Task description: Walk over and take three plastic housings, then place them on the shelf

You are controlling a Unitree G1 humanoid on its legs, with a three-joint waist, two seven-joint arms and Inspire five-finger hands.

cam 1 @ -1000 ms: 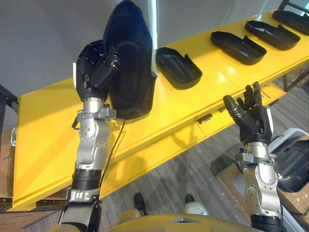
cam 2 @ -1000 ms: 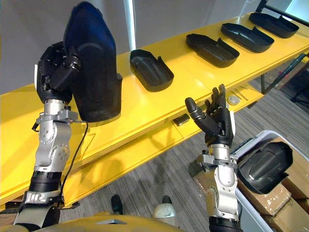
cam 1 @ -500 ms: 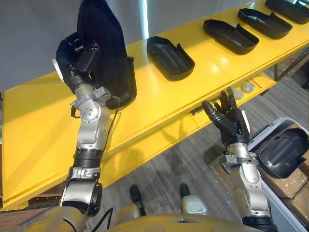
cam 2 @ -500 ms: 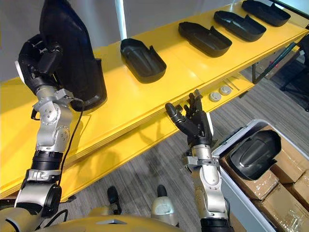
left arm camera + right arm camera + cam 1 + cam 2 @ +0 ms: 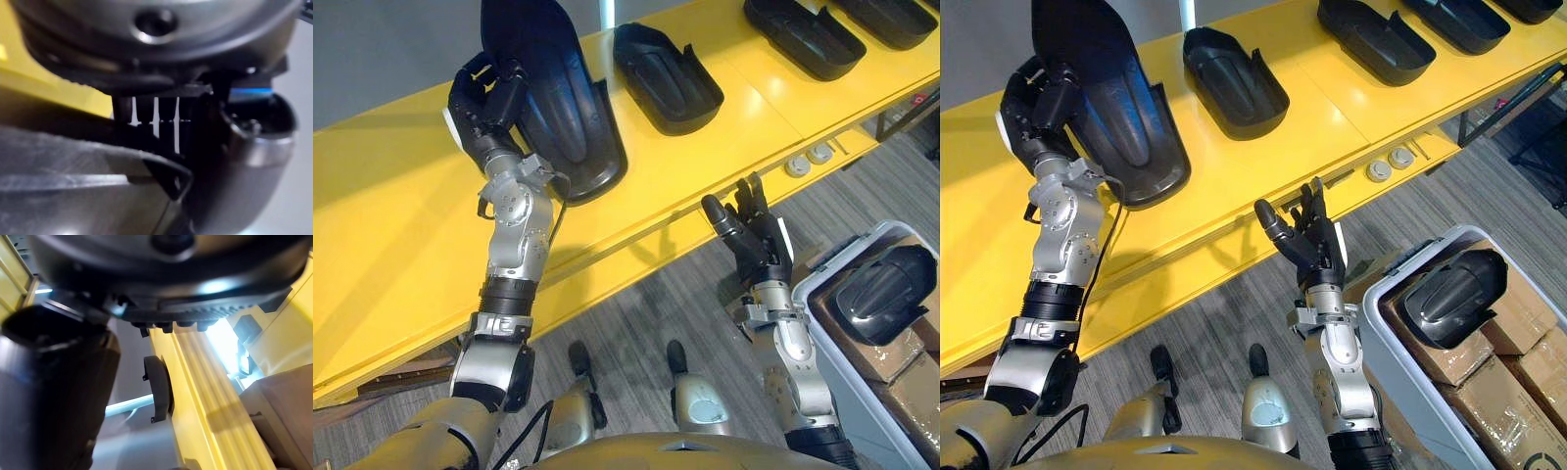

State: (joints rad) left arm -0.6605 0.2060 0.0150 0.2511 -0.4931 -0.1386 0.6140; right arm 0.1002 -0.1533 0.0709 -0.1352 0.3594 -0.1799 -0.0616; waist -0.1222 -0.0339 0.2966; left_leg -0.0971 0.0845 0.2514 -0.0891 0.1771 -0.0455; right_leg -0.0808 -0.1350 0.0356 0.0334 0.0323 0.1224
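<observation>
Housing (image 5: 558, 108) has tipped from upright to lying on the yellow shelf (image 5: 391, 245) near its back edge, beside the next housing (image 5: 666, 78). Left hand (image 5: 484, 98) still clamped on its rim, so release looks due. Right hand (image 5: 759, 245) spread, empty, below the shelf's front edge.

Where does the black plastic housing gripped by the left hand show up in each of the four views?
Left eye view: black plastic housing at upper left, tilted over the yellow shelf, gripped by the left hand.
Right eye view: upper left.
Left wrist view: probably the dark curved surface beside the hand.
Right wrist view: a dark housing edge on the shelf; I cannot tell whether it is this one.
Shared landmark: the yellow shelf.
</observation>
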